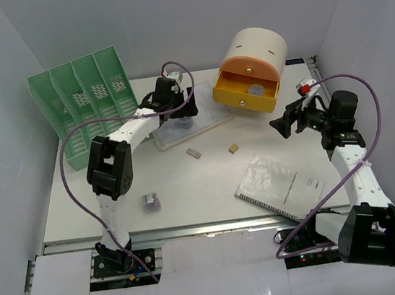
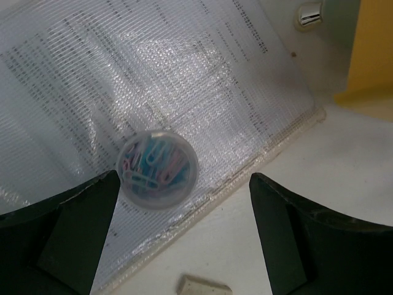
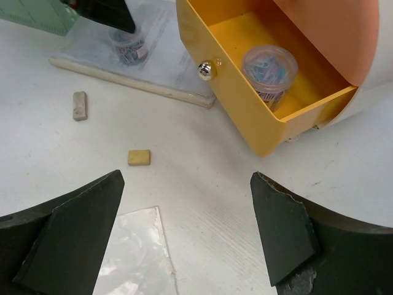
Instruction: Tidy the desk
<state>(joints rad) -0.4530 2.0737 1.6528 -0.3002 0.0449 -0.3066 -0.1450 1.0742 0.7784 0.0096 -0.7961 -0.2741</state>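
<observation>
The white desk (image 1: 196, 191) carries scattered items. A clear folder (image 1: 212, 116) with printed sheets lies at the back centre, and a round clear jar of coloured paper clips (image 2: 157, 169) stands on it. My left gripper (image 2: 184, 184) is open and hovers right over that jar (image 1: 186, 125), empty. My right gripper (image 1: 282, 123) is open and empty in the air right of centre, facing the open yellow drawer (image 3: 245, 117), which holds a second jar of paper clips (image 3: 269, 67). A grey eraser (image 1: 194, 152) and a yellow eraser (image 1: 233, 147) lie at mid-desk.
A green file rack (image 1: 86, 104) stands at the back left. The yellow drawer unit with a cream domed top (image 1: 257, 49) stands at the back right. A spiral notebook (image 1: 279, 187) lies front right. A small purple item (image 1: 151, 201) lies front left.
</observation>
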